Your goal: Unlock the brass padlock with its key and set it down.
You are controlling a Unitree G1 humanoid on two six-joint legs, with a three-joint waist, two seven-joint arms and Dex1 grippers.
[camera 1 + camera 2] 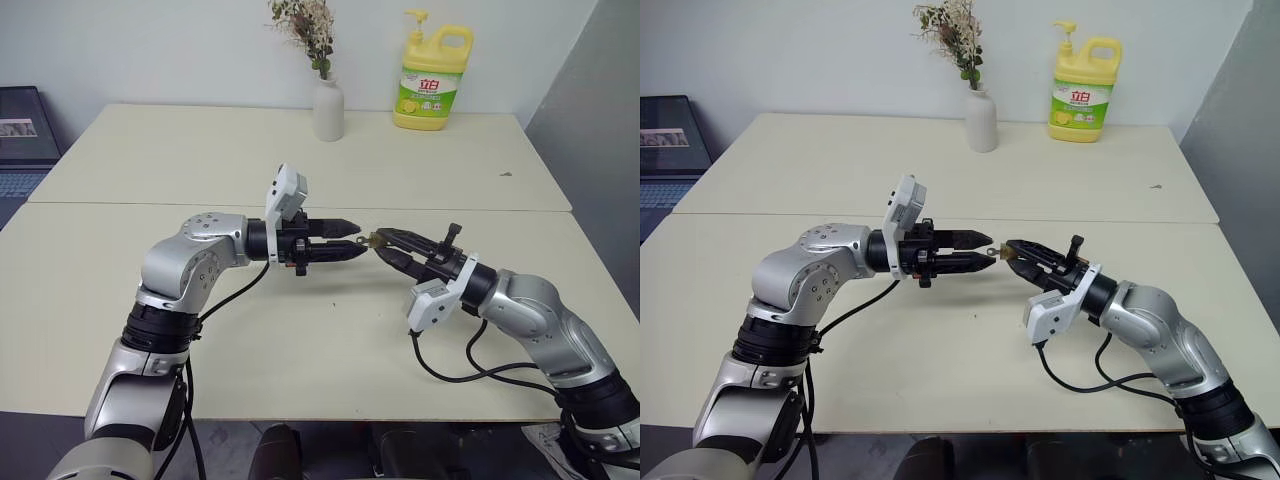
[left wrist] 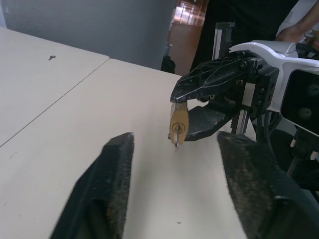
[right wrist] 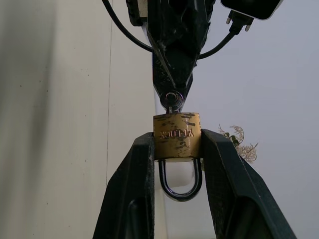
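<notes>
The brass padlock (image 3: 177, 134) is clamped by its body between the fingers of my right gripper (image 1: 382, 241), held above the middle of the table, its shackle (image 3: 180, 184) pointing back toward the wrist. The key (image 3: 172, 100) sticks out of the padlock's keyhole toward my left gripper (image 1: 360, 238). In the left wrist view the padlock (image 2: 178, 122) and the key (image 2: 175, 140) hang just beyond the left fingertips (image 2: 122, 144). Those fingers stand apart and do not touch the key. Both grippers point level at each other, tip to tip.
A white vase (image 1: 328, 108) with dried flowers and a yellow detergent bottle (image 1: 432, 75) stand at the table's far edge. A laptop (image 1: 25, 135) sits at the far left. A person in dark clothes (image 2: 249, 20) stands behind my right arm.
</notes>
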